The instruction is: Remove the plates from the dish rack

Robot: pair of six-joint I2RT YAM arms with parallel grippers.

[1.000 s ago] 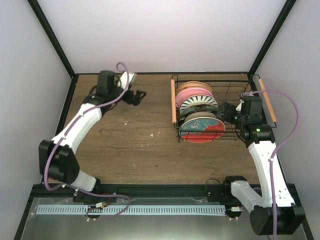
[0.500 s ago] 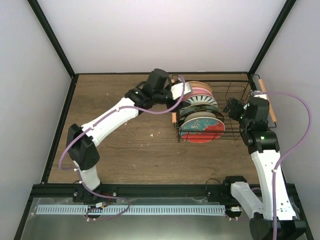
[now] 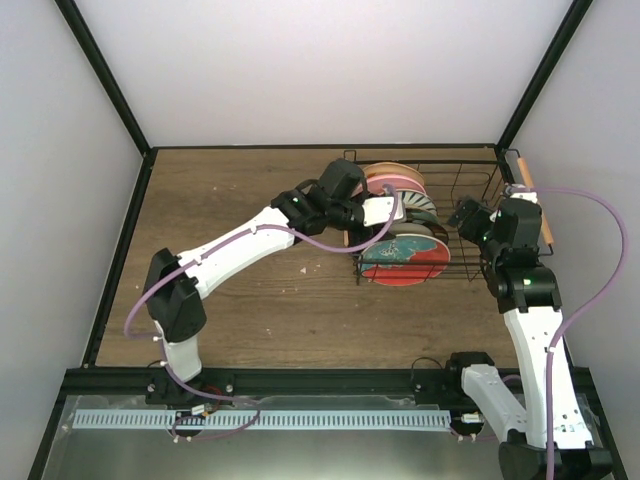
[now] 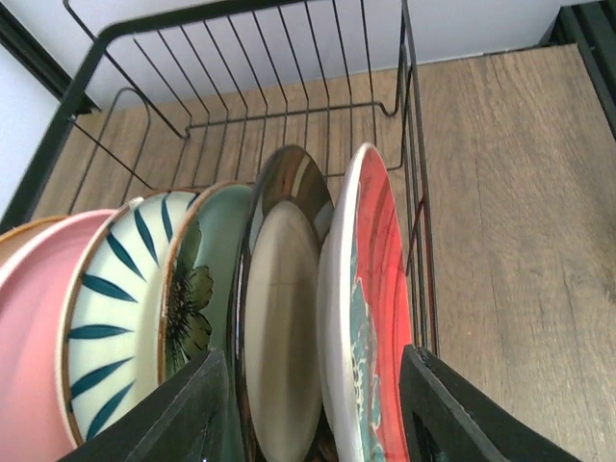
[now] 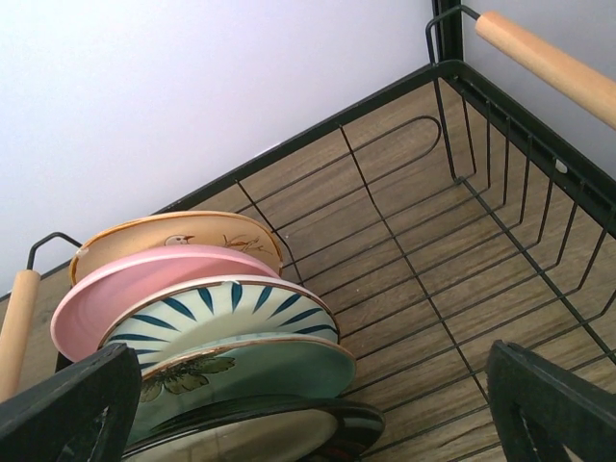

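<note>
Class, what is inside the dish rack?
Six plates on edge: tan plate, pink plate, striped plate, green plate, dark plate, red plate. Each covers much of the next; their lower edges are hidden.

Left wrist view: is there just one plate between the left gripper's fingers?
No: the left gripper straddles two plates, the brown-rimmed plate and the red plate.

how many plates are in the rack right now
6, all on edge in one row in the rack: tan at the far end, then pink, striped, green, a dark glossy one, and red nearest the front. None seem hidden.
</note>
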